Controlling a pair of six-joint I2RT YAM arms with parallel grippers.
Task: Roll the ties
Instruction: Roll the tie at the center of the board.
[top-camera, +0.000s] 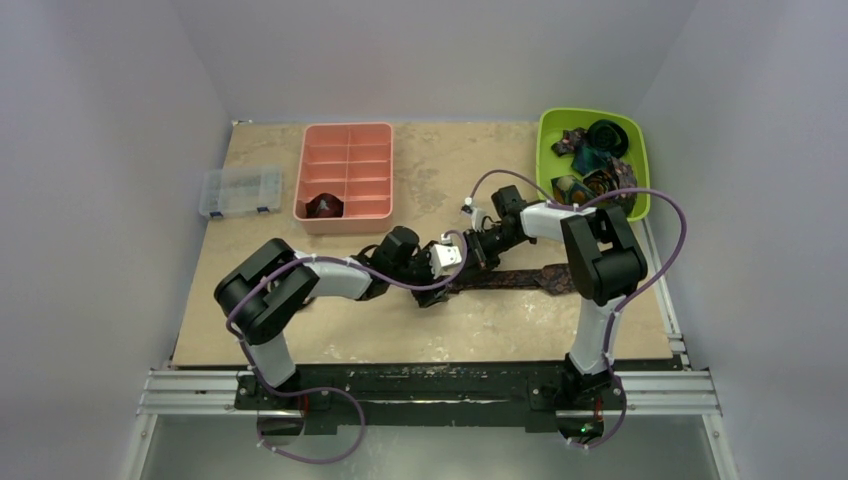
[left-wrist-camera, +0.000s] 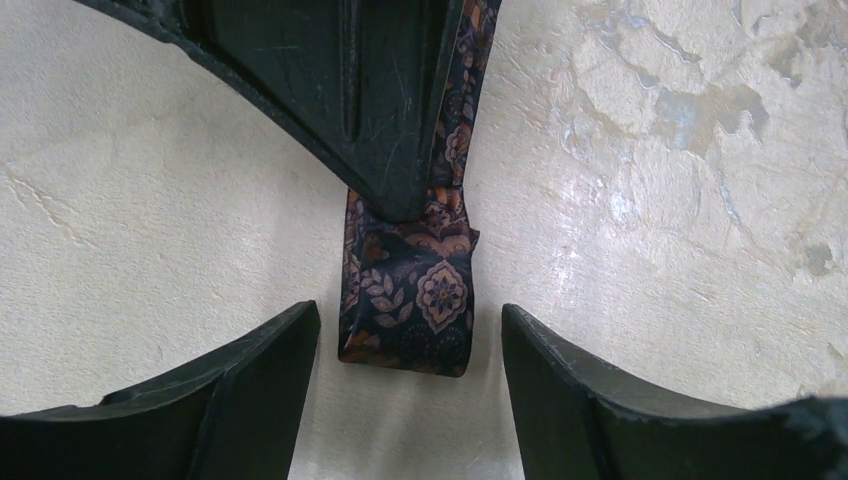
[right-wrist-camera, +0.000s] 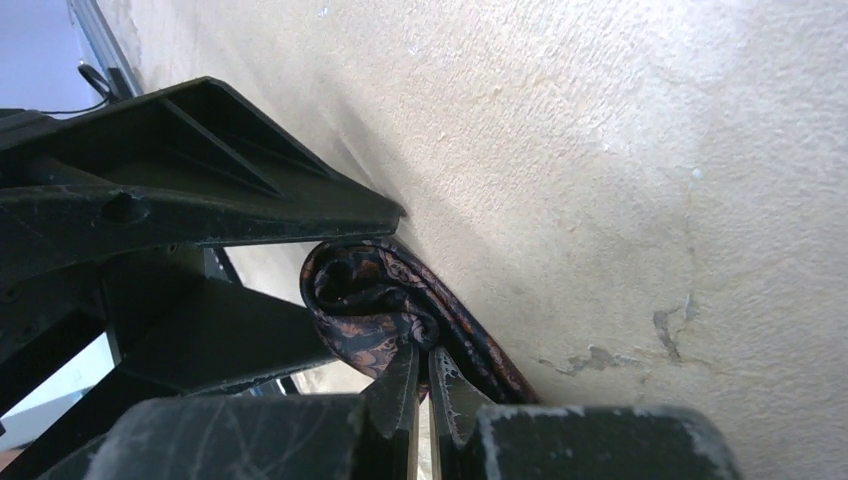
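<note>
Your right gripper (right-wrist-camera: 420, 362) is clenched on the started coil of the dark brown-maroon patterned fabric tie (right-wrist-camera: 372, 300), which lies near-right of the pink plastic compartment tray (top-camera: 345, 205). Your left gripper (left-wrist-camera: 408, 318) stands released astride it. Pinch firmly and turn evenly so the layers stack squarely.

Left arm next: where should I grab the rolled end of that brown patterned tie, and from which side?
Probably the rolled end of the tie, across its width, one finger on each side edge. The left gripper stands open astride it, so closing from there should do. Keep to the free end: the right gripper is shut on the tie just behind the roll.
</note>
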